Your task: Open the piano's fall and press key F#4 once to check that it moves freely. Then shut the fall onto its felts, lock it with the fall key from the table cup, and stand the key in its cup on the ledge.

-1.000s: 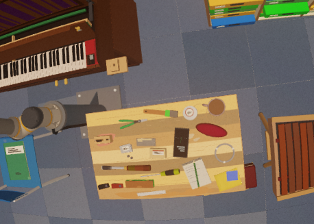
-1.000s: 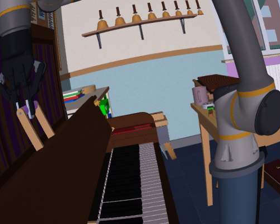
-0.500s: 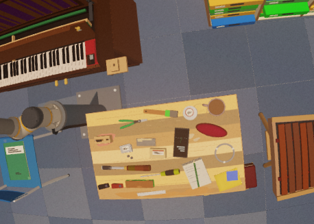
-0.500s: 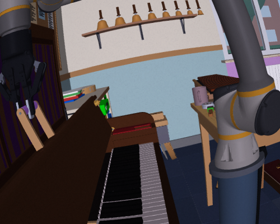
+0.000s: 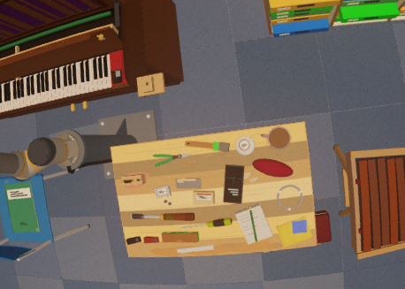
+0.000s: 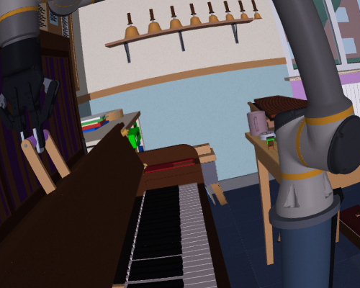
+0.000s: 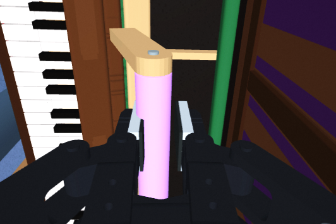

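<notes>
The gripper is out of sight in the overhead side camera; only the arm's elbow (image 5: 42, 153) shows there. The piano's fall (image 6: 70, 216) stands raised, leaning back from the bare keyboard (image 6: 175, 230). On its upper edge sits a wooden bracket with a pink handle bar (image 7: 153, 129) between two arms (image 6: 41, 162). I have my gripper (image 7: 158, 135) open around that pink bar, high at the left over the fall (image 6: 31, 138). The keys (image 5: 53, 81) lie uncovered below. A small tan cup block (image 5: 150, 85) sits by the piano's right end.
The piano's purple-striped front panel (image 6: 13, 154) rises just behind my gripper. The robot's base column (image 6: 304, 201) stands right of the keyboard. The cluttered table (image 5: 212, 191) with a mug (image 6: 257, 122) lies beyond, a red case (image 6: 358, 225) on the floor beneath.
</notes>
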### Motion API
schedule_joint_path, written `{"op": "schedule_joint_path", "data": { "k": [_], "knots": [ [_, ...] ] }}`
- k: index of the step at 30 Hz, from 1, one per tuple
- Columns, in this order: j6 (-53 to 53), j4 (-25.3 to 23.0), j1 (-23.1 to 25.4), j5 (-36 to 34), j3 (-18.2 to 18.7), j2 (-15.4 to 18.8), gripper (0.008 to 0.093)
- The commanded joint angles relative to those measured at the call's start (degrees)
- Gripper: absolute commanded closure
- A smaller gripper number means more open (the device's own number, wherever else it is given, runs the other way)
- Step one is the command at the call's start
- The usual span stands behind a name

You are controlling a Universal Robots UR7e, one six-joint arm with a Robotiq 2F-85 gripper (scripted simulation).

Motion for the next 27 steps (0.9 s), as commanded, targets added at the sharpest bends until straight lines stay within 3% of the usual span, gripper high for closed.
{"op": "schedule_joint_path", "data": {
  "k": [1,14,27],
  "knots": [
    [0.00,0.02,0.01,0.01,-0.02,-0.04,0.0934],
    [-0.01,0.02,0.00,0.01,-0.04,-0.03,0.0934],
    [-0.01,0.02,0.00,0.01,-0.04,-0.03,0.0679]
  ]
}}
